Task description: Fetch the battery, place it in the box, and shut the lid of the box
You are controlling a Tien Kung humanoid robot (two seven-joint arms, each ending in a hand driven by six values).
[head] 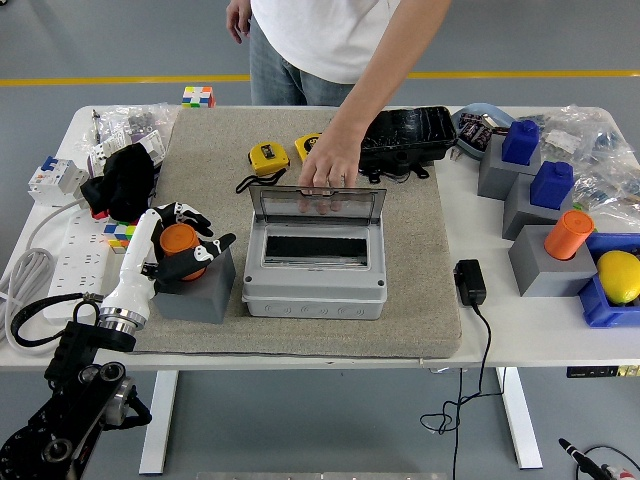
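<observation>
One left hand (183,245) curled around orange battery (180,243) atop grey block (196,290), fingers gripping its sides.

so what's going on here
The robot's left hand has its fingers closed around an orange cylinder, apparently the battery, which stands in a grey block left of the grey box. A person's hand holds the box's clear lid upright. The box is open, with no battery inside yet.

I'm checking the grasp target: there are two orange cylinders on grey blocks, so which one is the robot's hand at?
The orange cylinder on the left grey block, beside the open box; the left hand wraps it. The right-side one stands untouched.
</observation>
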